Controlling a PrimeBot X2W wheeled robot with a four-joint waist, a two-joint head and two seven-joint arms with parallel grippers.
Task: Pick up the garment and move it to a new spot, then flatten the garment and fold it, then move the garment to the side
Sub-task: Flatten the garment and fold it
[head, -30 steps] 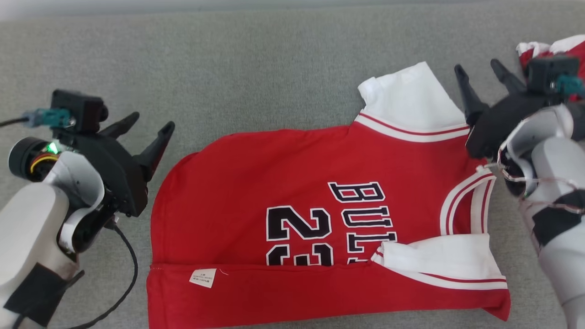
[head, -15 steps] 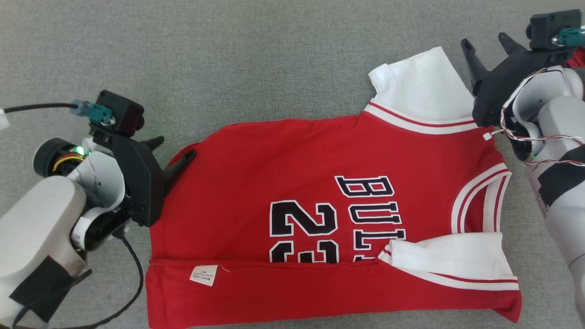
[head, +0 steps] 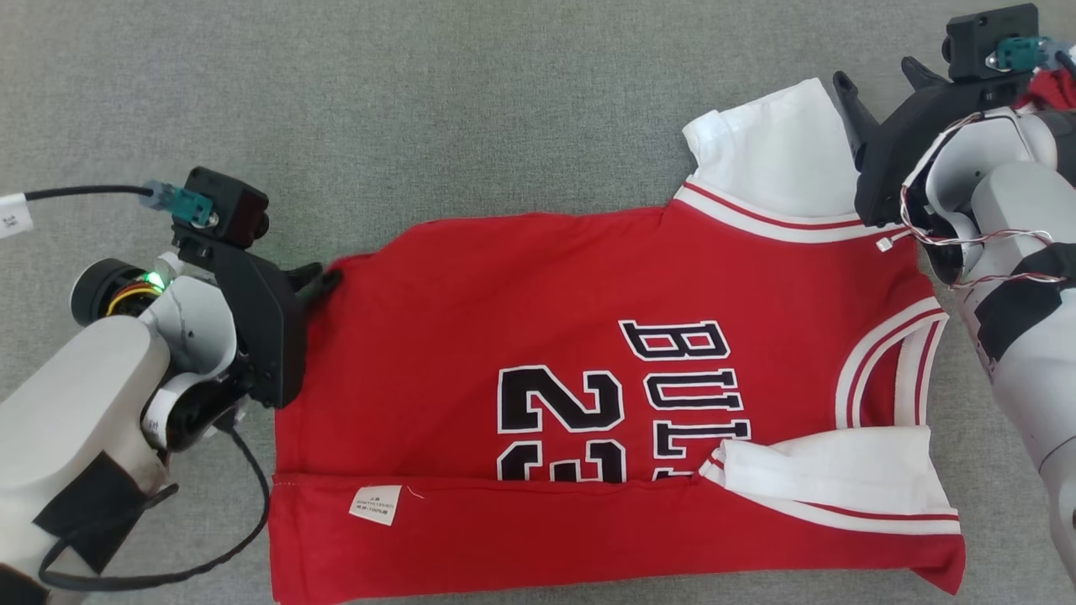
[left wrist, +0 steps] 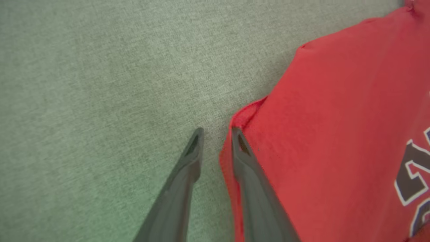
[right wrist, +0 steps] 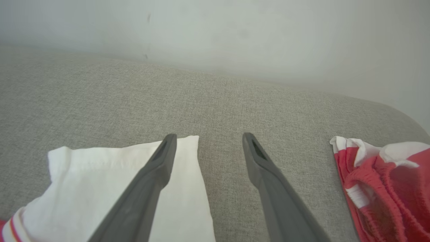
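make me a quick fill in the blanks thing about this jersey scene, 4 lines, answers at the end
1. The red jersey with white sleeves lies spread on a ___ fabric surface.
2. The large black number printed on the jersey reads ___.
3. The right gripper is ___, with one finger over a white sleeve.
4. The left gripper has one finger lying on the jersey's ___ edge.

Missing words: grey; 23; open; red

A bunched red-and-white cloth lies on grey upholstery — pale wall behind.
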